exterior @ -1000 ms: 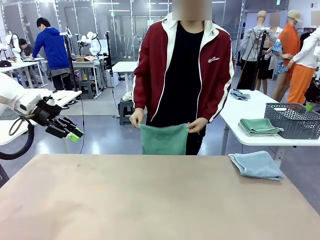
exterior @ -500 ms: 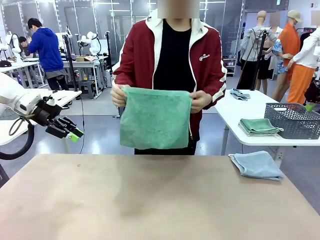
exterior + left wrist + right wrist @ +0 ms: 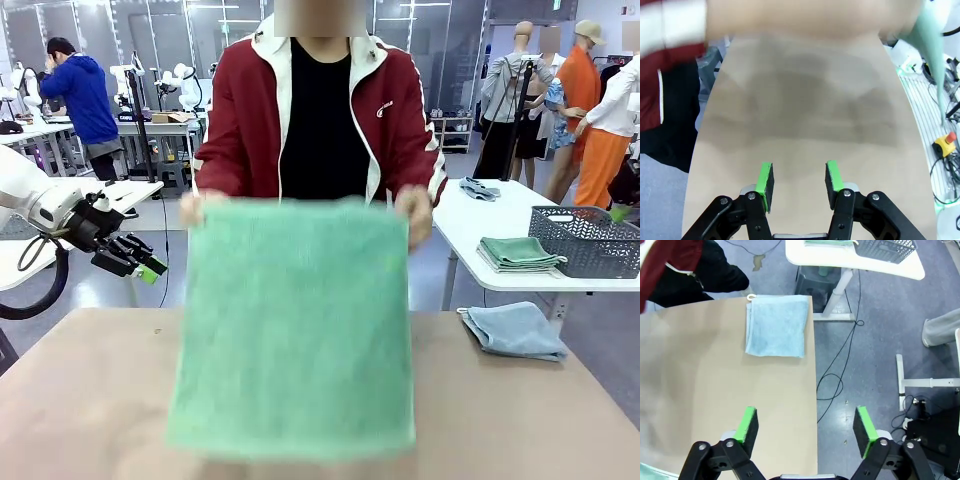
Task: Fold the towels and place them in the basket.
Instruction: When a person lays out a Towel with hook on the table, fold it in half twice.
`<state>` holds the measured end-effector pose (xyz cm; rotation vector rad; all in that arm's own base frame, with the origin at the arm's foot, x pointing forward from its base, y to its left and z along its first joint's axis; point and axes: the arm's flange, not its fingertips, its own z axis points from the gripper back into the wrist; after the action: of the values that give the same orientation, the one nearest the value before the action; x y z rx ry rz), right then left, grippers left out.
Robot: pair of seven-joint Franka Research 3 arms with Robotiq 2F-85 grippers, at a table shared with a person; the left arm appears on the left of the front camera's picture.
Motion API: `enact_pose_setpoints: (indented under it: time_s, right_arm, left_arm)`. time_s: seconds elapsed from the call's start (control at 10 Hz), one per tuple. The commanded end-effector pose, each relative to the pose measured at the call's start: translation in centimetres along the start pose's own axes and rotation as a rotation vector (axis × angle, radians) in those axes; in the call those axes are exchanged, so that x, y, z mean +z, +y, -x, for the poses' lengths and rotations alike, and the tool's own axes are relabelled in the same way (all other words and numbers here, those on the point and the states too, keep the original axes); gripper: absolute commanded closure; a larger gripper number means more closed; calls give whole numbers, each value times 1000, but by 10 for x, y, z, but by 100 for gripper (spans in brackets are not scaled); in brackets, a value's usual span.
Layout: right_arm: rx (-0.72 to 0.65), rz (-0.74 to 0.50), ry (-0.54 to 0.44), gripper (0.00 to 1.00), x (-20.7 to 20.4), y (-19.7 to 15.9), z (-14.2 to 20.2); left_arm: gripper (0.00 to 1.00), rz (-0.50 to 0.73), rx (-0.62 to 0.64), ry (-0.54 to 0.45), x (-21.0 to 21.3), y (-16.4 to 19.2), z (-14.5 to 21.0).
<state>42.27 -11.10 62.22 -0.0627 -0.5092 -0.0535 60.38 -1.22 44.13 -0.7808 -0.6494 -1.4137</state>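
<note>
Sea-green towel (image 3: 295, 325) aloft, right of the left claw (image 3: 148, 266), apart.

The spread towel (image 3: 295, 325) that the person (image 3: 320, 120) holds over the desk (image 3: 90, 400) is plain sea-green, the folded towel (image 3: 515, 330) at the desk's far right corner is dusty grey-blue, and the desk itself is pale tan. The person's jacket is dark red with white stripes over a black shirt. Beyond the desk's right edge the basket (image 3: 585, 240) is dark grey with lattice walls; the left gripper (image 3: 799, 182) and right gripper (image 3: 807, 432) have black fingers (image 3: 769, 192) with green pads (image 3: 833, 175).
</note>
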Motion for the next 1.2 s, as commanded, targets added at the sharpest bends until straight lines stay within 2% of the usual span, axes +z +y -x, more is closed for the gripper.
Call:
enact_pose_setpoints:
  time_s: [0.0,0.9,1.1]
  right_arm:
    - [15,-19,7,0,2,-1,0]
    - [3,-2,-2,0,2,1,-1]
    - [159,-63,-58,0,13,18,-5]
  left_arm:
    - [46,7,-10,-1,0,2,-1]
    - [45,0,0,0,0,0,0]
    - [45,-40,-92,32,9,-8,-14]
